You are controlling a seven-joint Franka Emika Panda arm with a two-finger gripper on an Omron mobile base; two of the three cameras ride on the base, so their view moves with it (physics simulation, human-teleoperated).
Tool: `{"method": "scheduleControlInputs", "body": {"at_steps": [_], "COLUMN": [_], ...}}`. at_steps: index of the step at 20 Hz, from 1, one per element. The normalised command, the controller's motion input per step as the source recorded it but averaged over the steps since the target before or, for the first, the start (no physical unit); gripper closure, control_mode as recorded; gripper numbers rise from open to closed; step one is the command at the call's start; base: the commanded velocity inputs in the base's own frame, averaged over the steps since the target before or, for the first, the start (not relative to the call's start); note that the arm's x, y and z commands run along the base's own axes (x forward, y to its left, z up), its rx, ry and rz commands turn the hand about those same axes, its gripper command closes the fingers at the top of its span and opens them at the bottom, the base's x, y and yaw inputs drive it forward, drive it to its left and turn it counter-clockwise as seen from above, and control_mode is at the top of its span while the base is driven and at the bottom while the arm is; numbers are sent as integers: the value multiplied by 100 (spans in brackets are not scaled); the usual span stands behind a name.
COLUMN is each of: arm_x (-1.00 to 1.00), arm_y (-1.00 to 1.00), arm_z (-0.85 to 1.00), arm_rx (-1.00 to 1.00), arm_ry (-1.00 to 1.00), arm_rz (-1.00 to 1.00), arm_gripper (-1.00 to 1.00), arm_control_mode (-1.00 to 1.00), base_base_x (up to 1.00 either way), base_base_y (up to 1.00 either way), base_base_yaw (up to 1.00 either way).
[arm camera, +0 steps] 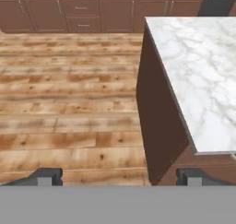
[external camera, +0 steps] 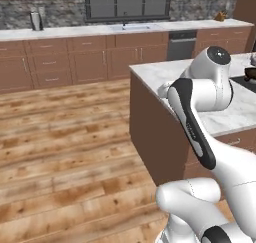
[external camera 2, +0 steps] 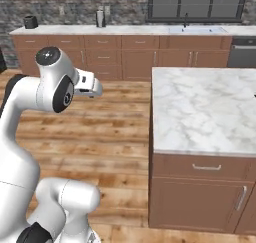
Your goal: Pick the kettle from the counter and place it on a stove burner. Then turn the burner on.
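White marble counter (arm camera: pixel 203 75) ahead; gripper (arm camera: pixel 119 177) above wooden floor (arm camera: pixel 69 103), short of the counter's edge.
Jaws wide apart, nothing between them. Probable kettle (external camera: pixel 253 60): small grey shape at the counter's far right edge, just beside the black cooktop (external camera: pixel 247 82), too cropped to confirm. Metal body judged rigid, smooth, fairly light, liable to slip; arched top handle recommended as hold.

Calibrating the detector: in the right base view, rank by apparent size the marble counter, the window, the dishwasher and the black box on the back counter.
1. marble counter, though nearness to the camera inflates it
2. window, cut off at the top
3. dishwasher, cut off at the edge
4. black box
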Motion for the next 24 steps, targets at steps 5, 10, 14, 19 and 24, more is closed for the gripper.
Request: {"method": "scheduleControlInputs", "body": {"at_steps": [5, 10, 14, 19, 24], "arm_x": [0, 0, 0, 0, 0], "arm_y": [0, 0, 0, 0, 0], "arm_z": [0, 0, 0, 0, 0], "arm_rx": [0, 0, 0, 0, 0], "arm_ry": [0, 0, 0, 0, 0], "arm_rz": [0, 0, 0, 0, 0], "arm_gripper": [-100, -100, -100, -100, -100], "arm_control_mode": [100, 100, 100, 100, 100], "base_base_x": [41, 100, 100, 100, 100], "base_base_y": [100, 94, 61, 41, 33], "base_base_yaw": [0, -1, -9, -17, -24]}}
